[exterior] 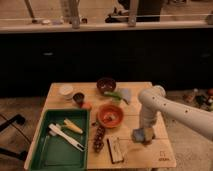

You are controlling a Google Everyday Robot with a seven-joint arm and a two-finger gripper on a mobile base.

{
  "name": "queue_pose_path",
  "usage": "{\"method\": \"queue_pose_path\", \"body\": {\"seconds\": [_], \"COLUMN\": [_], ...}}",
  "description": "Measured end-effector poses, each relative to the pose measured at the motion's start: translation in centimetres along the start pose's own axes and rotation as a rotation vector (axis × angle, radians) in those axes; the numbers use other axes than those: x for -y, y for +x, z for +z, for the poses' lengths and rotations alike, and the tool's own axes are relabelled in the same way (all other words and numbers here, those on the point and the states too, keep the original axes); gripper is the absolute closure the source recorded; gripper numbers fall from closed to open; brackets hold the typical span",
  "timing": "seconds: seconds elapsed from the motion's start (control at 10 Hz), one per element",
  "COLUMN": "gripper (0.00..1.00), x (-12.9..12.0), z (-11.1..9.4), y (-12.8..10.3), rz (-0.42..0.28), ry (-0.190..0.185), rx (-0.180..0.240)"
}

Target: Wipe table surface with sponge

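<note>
The table surface (pixel 132 157) is a light wooden square top with a small dark logo (pixel 164 157) at its front right corner. My white arm reaches in from the right and bends down to the table. My gripper (pixel 143 131) is at the right front part of the table, right of the orange bowl. It is shut on the sponge (pixel 138 135), a small light-blue block with a tan side, and holds it down against the wood.
An orange bowl (pixel 110 115), a dark red bowl (pixel 106 84), a white cup (pixel 66 91), a dark cup (pixel 78 97), a grey-blue cloth (pixel 124 93), a flat tan-and-dark block (pixel 115 149) and a green tray (pixel 45 150) with utensils stand left of the gripper.
</note>
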Motion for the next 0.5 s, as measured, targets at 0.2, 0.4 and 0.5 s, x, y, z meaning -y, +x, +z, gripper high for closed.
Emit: {"method": "queue_pose_path", "body": {"seconds": [0.2, 0.4, 0.5], "gripper": [1.00, 1.00, 1.00], "x": [0.8, 2.0, 2.6], "z": [-0.1, -0.3, -0.4], "y": [1.2, 1.8, 1.6], "rz": [0.042, 0.068, 0.071], "ry": [0.011, 0.024, 0.032], "rx": [-0.006, -0.009, -0.004]}}
